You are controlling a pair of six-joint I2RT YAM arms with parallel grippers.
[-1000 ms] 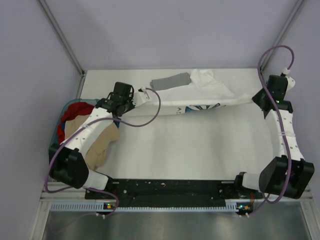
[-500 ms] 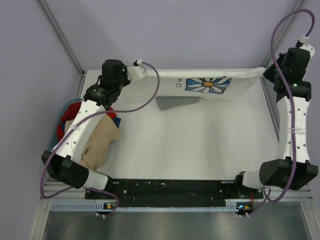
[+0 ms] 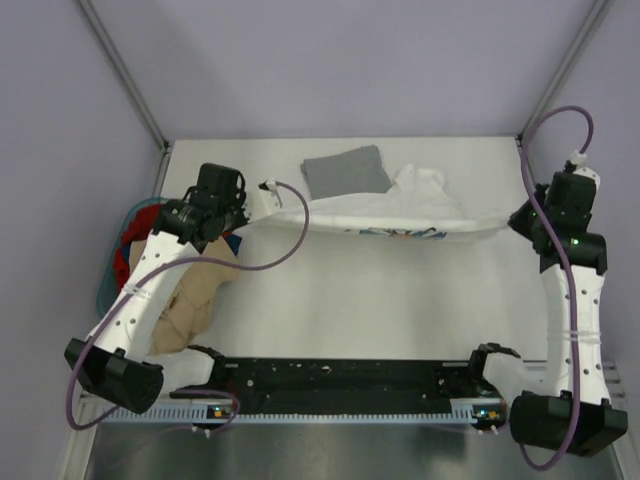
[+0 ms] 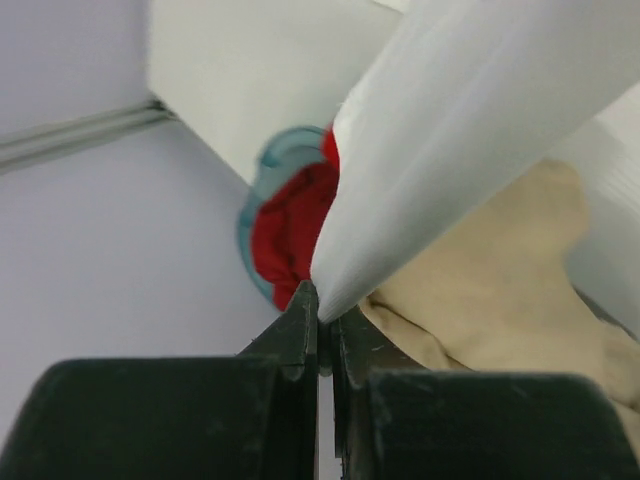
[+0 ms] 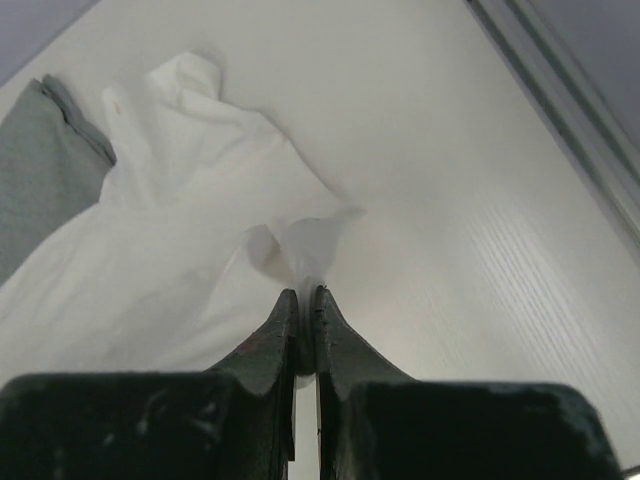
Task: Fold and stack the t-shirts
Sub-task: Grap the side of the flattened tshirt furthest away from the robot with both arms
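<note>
The white t-shirt [image 3: 400, 215] hangs stretched in a low band between my two grippers, and a strip of its blue print [image 3: 400, 233] shows along the lower edge. My left gripper [image 3: 256, 197] is shut on its left end, my right gripper [image 3: 517, 220] on its right end. In the left wrist view the white t-shirt [image 4: 470, 130] runs up from the closed left gripper [image 4: 320, 305]. The right wrist view has the right gripper [image 5: 303, 297] pinching a corner of the white t-shirt [image 5: 180, 250]. The grey t-shirt [image 3: 345, 170] lies folded on the table behind it, also visible as a grey t-shirt [image 5: 45, 170] edge.
A teal basket [image 3: 106, 290] at the table's left edge holds a red cloth [image 3: 148, 220] and a beige cloth [image 3: 195, 295], under my left arm. A black rail [image 3: 340, 375] runs along the near edge. Frame posts stand at the back corners.
Both arms swung the white t-shirt up and back, showing its daisy print, then came forward. The shirt now hangs in front of the uncovered grey t-shirt.
</note>
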